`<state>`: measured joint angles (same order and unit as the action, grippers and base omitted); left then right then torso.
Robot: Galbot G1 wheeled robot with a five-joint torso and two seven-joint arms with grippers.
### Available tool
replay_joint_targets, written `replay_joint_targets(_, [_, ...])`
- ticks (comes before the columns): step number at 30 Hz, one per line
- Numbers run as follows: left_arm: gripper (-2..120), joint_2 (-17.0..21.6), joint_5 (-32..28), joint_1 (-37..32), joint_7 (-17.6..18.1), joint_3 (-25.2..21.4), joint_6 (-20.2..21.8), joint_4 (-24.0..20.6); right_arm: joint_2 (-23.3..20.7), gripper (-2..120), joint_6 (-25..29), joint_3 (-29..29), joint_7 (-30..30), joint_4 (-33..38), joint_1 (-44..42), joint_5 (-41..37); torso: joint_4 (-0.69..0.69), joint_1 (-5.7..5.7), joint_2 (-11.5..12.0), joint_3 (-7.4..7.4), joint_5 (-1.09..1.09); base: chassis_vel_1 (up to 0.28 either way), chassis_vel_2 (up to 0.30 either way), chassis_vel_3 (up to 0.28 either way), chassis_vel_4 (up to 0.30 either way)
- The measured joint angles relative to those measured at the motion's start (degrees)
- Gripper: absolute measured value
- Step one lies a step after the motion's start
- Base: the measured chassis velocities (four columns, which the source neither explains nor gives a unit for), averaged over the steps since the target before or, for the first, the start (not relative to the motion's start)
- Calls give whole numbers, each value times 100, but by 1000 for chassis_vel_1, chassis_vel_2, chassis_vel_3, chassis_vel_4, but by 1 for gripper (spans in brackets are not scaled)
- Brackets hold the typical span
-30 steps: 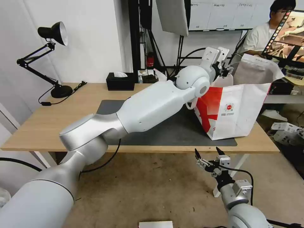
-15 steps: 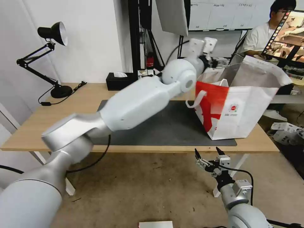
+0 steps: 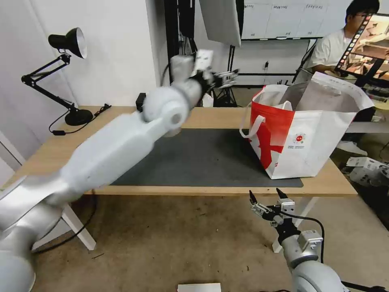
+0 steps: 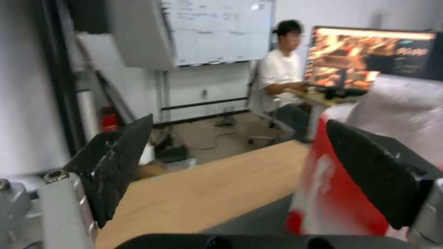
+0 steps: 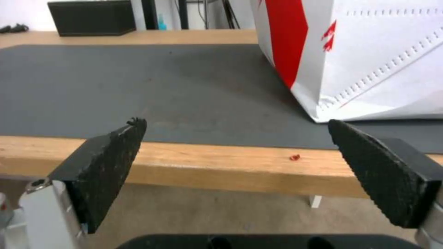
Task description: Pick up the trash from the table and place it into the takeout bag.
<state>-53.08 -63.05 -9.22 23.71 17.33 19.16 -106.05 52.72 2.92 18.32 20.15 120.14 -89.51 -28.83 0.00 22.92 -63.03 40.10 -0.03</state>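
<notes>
My left jaws (image 3: 227,78) are up in the air above the far edge of the bench (image 3: 56,154), well left of the takeout bag (image 3: 302,134). They're spread wide w/ nothing btwn them; in the left wrist view both black pads (image 4: 117,166) stand far apart, bench top and the bag's red panel (image 4: 323,193) behind.

My right jaws (image 3: 267,198) hang low in front of the bench's near edge, slightly above the level of the top, also wide open & empty. Right wrist view: pads (image 5: 106,166) apart, dark grey mat (image 5: 138,90) straight ahead, bag's lower corner (image 5: 369,69) sitting on the mat.

Bag stands upright at the right end of the mat (image 3: 202,158), mouth open, foil lining showing, white strap handle (image 3: 249,125) hanging on its left side. Can't see into it.

One tiny red scrap (image 5: 294,157) lies on the bare wood strip at the near edge, just in front of the mat. Black tissue box (image 5: 90,17) sits at the far side; desk lamp (image 3: 60,77) at the far left corner.
</notes>
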Motion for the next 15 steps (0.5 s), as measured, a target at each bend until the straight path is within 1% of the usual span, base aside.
replay_joint_targets(1, [100,0,0,0,0,0,0,0,0,100,0,0,0,0,0,0,0,0,0,0,0,0,0,0,0])
replay_joint_targets(3, [100,461,531,-975,-41,-731,-196,-504,0,100,0,0,0,0,0,0,0,-1,0,0,-1,0,0,0,0])
replay_joint_targets(4, [100,660,901,-1667,-100,-1254,-410,-738,1,100,0,0,-1,0,0,0,0,-1,0,-1,0,0,0,0,0])
replay_joint_targets(5, [100,660,901,-1667,-100,-1254,-410,-738,1,100,0,0,-1,0,0,0,0,-1,0,-1,0,0,0,0,0])
replay_joint_targets(6, [100,813,1207,-2377,-136,-1754,-633,-945,0,100,0,0,0,-1,0,0,3,-1,0,0,-3,0,0,0,0])
replay_joint_targets(7, [100,924,1413,-2938,-145,-2115,-801,-1096,0,100,0,0,0,0,1,0,3,-1,0,-1,-3,0,0,0,0])
replay_joint_targets(8, [100,983,1715,-3597,-149,-2504,-992,-1264,0,100,0,0,0,0,0,0,4,-1,0,-1,2,0,0,0,0])
replay_joint_targets(9, [100,983,1715,-3597,-149,-2504,-992,-1264,0,100,0,0,0,0,0,0,4,-1,0,-1,2,0,0,0,0])
replay_joint_targets(10, [100,952,2029,-4128,-163,-2811,-1157,-1365,0,100,0,0,-1,0,1,0,2,-2,0,-1,2,0,0,0,0])
replay_joint_targets(11, [100,817,2486,-4794,-181,-3238,-1358,-1481,0,100,0,0,0,0,0,0,0,-1,0,-1,-1,0,0,0,0])
replay_joint_targets(12, [100,619,2898,-5409,-194,-3633,-1507,-1622,0,100,0,0,0,0,0,0,-1,-1,0,-1,1,0,0,0,0])
replay_joint_targets(13, [100,619,2898,-5409,-194,-3633,-1507,-1622,0,100,0,0,0,0,0,0,-1,-1,0,-1,1,0,0,0,0])
replay_joint_targets(14, [100,451,3165,-5870,-230,-3899,-1600,-1728,0,100,0,0,0,-1,0,0,-3,-1,0,-1,4,0,0,0,0])
replay_joint_targets(15, [100,201,3507,-6496,-259,-4205,-1738,-1846,-1,100,0,0,0,-1,0,-1,-1,-1,-1,-1,2,0,0,0,0])
